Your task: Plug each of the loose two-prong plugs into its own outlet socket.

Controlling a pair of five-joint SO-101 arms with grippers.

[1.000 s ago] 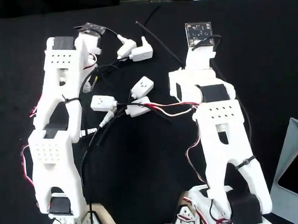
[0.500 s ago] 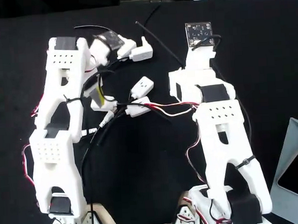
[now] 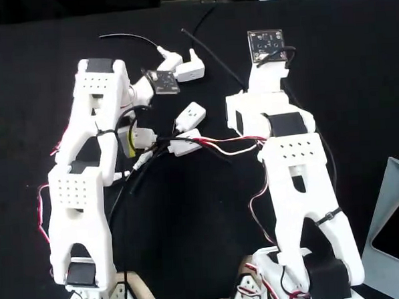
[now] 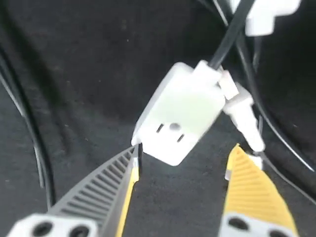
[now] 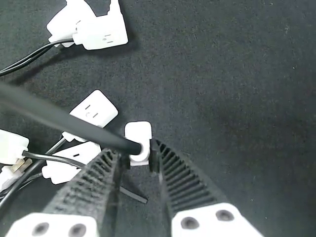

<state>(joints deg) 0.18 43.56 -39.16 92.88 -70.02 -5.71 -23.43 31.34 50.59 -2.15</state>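
A white outlet socket (image 4: 180, 116) with a black cord lies on the black cloth, just ahead of and between the yellow-lined fingers (image 4: 249, 190) of my left gripper (image 4: 185, 150), which is open and not gripping it. From above, that left gripper (image 3: 136, 137) sits over the leftmost socket (image 3: 145, 135). My right gripper (image 5: 134, 152) is shut on a small white two-prong plug (image 5: 138, 138) with a thick black cord. Another socket (image 5: 94, 109) lies just beside it, and a further socket (image 5: 101, 34) lies farther off with a plug (image 5: 64, 22) against it.
More white sockets (image 3: 191, 114) (image 3: 186, 145) and tangled black cords lie between the arms. Red-and-white wires (image 3: 226, 145) cross toward the right arm. A grey object (image 3: 391, 226) stands at the right edge, and a wooden base (image 3: 147, 296) at the front.
My left arm has swung toward the middle and its gripper has come over the leftmost socket. The right arm has not moved.
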